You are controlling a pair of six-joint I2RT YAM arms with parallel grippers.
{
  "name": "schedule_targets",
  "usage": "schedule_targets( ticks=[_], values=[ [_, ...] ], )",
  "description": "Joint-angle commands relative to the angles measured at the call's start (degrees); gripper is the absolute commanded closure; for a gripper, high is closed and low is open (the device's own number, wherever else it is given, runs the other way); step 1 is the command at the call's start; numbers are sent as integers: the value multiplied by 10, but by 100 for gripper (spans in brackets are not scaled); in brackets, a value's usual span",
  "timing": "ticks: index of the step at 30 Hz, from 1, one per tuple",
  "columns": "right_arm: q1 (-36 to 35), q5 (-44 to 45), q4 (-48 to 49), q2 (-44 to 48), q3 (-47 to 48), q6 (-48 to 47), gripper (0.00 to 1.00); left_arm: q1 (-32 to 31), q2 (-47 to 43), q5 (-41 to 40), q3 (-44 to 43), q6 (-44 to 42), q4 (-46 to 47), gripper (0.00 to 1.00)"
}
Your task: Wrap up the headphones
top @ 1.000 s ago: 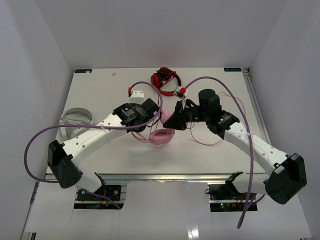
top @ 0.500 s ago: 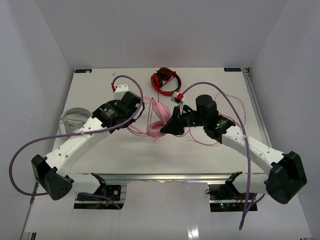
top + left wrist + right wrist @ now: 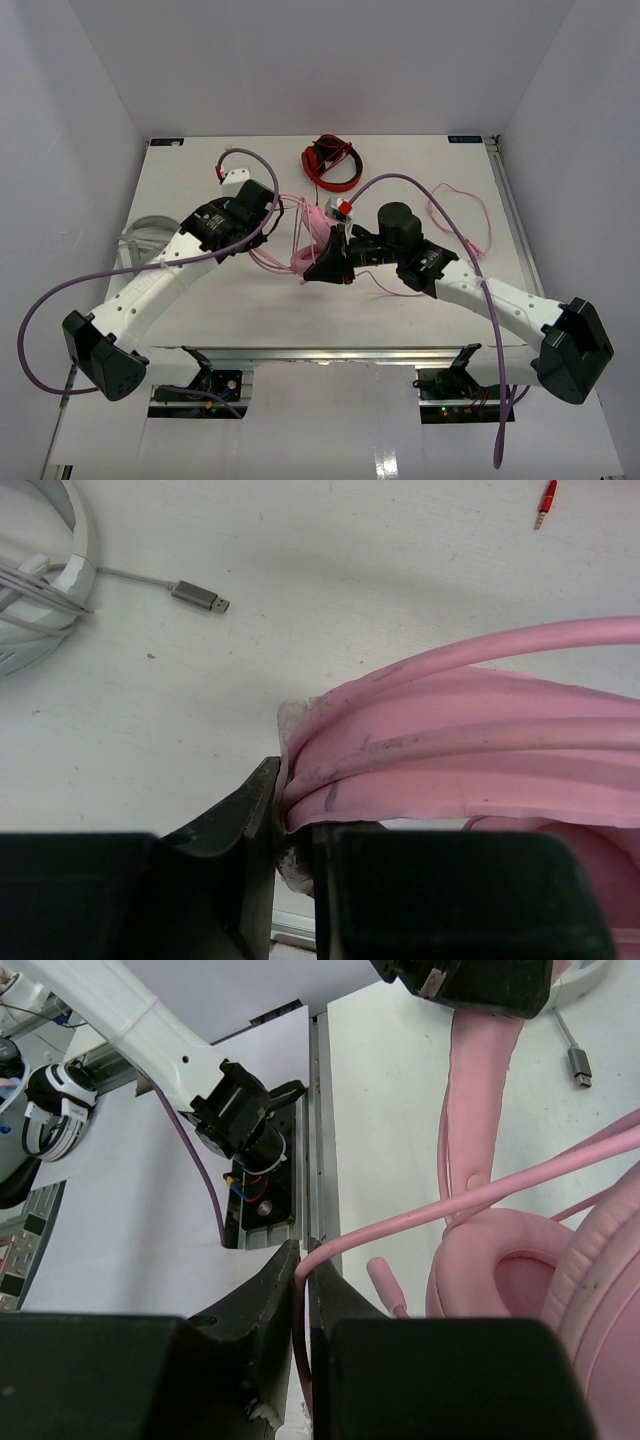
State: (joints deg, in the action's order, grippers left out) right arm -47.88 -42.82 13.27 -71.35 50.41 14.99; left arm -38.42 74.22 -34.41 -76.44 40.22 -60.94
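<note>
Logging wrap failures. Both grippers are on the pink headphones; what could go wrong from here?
1. Right gripper pinches the thin cable at its fingertips; a pull may slip it free.
2. Slack loops lie loose on the table; they could snag or tangle.
3. Left gripper clamps the headband and cable turns near its tips; the turns might slide off.

table (image 3: 200, 190) centre: headphones (image 3: 313, 228) between left gripper (image 3: 297, 825) and right gripper (image 3: 303, 1290); behind, near far edge: second headset (image 3: 322, 157); far left, at table edge: third headset (image 3: 152, 222)
</note>
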Motion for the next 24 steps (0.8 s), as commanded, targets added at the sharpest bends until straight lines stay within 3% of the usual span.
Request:
schedule_targets(
  ticks=[1,24],
  values=[
    [-14,-41,52,-6,-17,8,87,16,-37,8,-28,50,47,100],
    [-17,-87,94,6,-59,-1,83,34,-80,87,-44,141,53,100]
  ],
)
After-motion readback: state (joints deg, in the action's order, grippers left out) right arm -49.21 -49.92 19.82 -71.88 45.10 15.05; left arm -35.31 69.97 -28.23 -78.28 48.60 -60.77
